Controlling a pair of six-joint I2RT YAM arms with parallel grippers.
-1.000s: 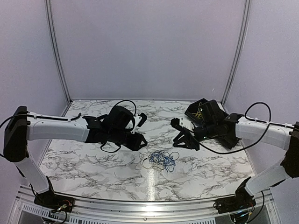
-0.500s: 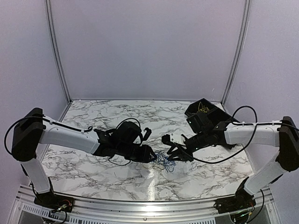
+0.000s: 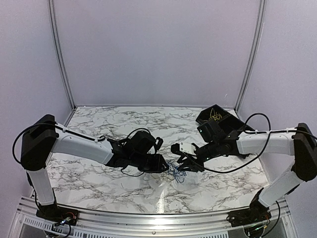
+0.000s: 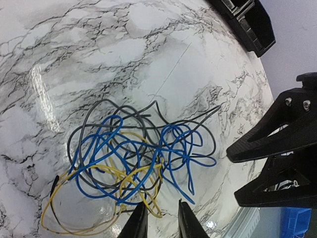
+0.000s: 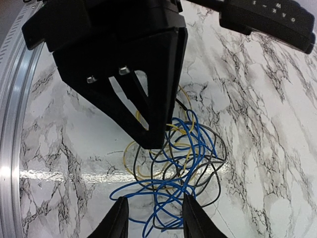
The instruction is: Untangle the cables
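Tangled thin yellow, blue and black cables (image 4: 133,163) lie between the left gripper (image 4: 162,206), jaws narrowly apart, and the right gripper (image 5: 154,199), jaws wider apart.

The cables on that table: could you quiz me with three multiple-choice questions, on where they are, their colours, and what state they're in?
1. Where do the cables lie?
A. at the far left corner
B. on the table, between the left end effector and right end effector
C. hanging off the near edge
2. Their colours?
A. red, green, white
B. all blue
C. blue, yellow, dark grey
3. Their state?
A. tangled in one heap
B. laid apart in straight lines
C. wound on a spool

B: the top view shows them between both tips.
C: both wrist views show those colours.
A: the loops cross one another.
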